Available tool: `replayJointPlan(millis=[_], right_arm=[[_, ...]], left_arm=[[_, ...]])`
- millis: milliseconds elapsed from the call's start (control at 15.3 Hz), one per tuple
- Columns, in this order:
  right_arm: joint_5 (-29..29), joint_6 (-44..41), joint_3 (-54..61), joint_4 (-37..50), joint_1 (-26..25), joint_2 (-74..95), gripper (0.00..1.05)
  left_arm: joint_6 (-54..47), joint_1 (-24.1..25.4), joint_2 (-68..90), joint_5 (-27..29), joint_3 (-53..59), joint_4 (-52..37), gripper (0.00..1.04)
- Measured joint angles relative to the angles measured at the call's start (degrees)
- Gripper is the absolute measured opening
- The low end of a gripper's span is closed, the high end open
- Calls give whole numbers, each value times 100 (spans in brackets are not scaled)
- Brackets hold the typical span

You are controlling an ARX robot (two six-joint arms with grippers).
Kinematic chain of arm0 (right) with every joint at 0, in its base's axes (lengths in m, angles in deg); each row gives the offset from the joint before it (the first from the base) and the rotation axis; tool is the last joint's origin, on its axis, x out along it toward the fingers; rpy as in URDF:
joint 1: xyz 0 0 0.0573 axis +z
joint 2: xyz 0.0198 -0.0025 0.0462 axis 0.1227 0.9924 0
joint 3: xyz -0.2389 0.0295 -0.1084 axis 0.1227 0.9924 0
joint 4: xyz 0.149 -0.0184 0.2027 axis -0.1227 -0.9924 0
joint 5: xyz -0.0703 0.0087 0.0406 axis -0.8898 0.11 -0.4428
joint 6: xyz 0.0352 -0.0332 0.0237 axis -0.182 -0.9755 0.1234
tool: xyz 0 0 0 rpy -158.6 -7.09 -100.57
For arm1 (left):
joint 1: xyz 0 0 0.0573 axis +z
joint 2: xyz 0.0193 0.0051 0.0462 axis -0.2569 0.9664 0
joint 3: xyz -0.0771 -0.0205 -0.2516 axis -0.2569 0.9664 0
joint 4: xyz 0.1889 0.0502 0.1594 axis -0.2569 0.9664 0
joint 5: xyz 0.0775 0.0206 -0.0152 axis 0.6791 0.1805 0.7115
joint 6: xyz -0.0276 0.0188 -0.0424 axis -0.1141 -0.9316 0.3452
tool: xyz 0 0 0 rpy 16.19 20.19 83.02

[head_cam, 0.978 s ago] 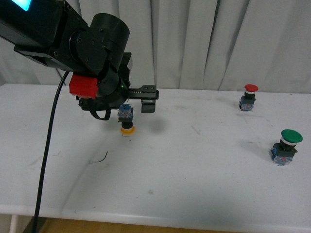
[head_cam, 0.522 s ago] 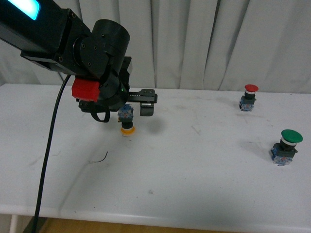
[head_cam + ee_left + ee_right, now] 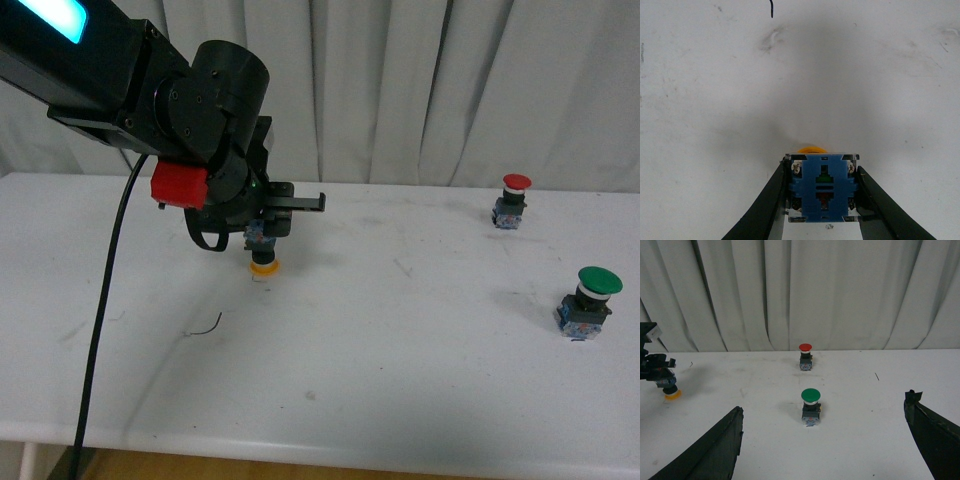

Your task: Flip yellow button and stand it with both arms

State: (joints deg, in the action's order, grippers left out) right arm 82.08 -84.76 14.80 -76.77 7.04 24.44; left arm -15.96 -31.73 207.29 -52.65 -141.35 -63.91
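Since my left gripper (image 3: 822, 171) is clamped on the blue block of the yellow button (image 3: 262, 263), which sits cap-down on the table (image 3: 400, 350) left of centre, I should lift straight before turning it over.

front view looks from the body across the table (image 3: 400, 380) toward the curtain (image 3: 400, 80), at middling range. left wrist view stares straight down, very near, the yellow button (image 3: 822, 192) inside the left claw (image 3: 822, 172). right wrist view looks level from afar, sharing the red button (image 3: 514, 200) and green button (image 3: 590, 300) with front.
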Motion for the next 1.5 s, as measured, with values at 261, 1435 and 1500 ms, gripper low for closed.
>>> replayJointPlan(millis=[261,1435,1500], right_arm=[[0,0,0,0,0,0,98],[0,0,0,0,0,0,98],[0,0,0,0,0,0,98]], left_arm=[[-149,-70,-461,-26,490,-380,32],[780,782,-7707,-3469,6220,-2780,31],[1327,846,-7772,-3978,6408,-3388,31]])
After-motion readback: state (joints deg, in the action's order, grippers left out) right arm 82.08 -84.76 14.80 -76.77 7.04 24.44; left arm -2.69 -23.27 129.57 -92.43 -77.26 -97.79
